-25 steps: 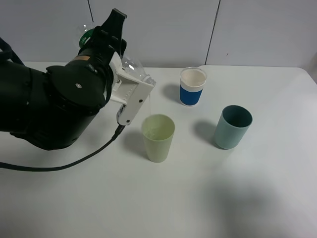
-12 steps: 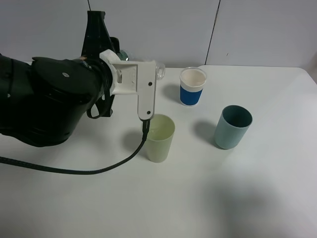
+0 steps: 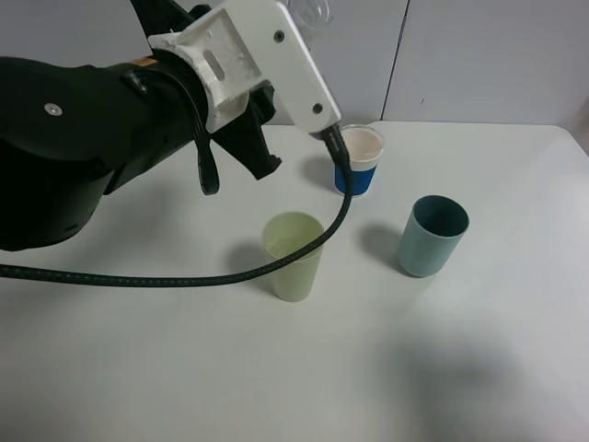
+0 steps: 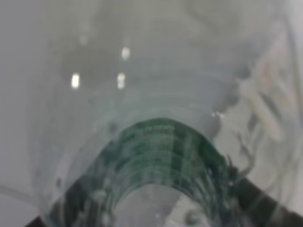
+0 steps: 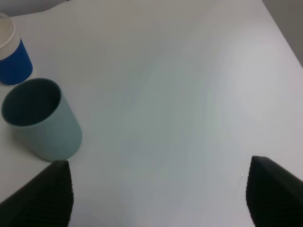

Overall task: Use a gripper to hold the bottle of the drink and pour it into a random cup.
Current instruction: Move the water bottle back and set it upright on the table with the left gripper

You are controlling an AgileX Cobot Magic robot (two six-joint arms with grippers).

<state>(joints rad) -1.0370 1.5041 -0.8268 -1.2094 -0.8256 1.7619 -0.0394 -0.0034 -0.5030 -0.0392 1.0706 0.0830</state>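
Note:
My left gripper [image 3: 293,28], a white jaw piece on the bulky black arm, is raised at the back of the table, behind and above the pale yellow-green cup [image 3: 294,256]. It is shut on the clear bottle [image 3: 309,11], of which only a small clear part shows at the top edge of the exterior view. The left wrist view is filled by the bottle [image 4: 161,142] and its dark green label, blurred and very close. The cup stands upright near the table's middle. My right gripper [image 5: 156,198] is open and empty over bare table; its dark fingers [image 5: 40,194] show at the lower corners.
A white cup with a blue band [image 3: 357,161] stands behind the yellow-green cup, and a teal tumbler [image 3: 433,235] stands to its right. Both also show in the right wrist view, the teal tumbler [image 5: 40,120] and the white cup [image 5: 12,59]. A black cable [image 3: 184,279] loops over the table, crossing the yellow-green cup.
My left arm has swung up and rotated, carrying the bottle from a tilt beside the yellow-green cup to high above and behind it. The cups have not moved.

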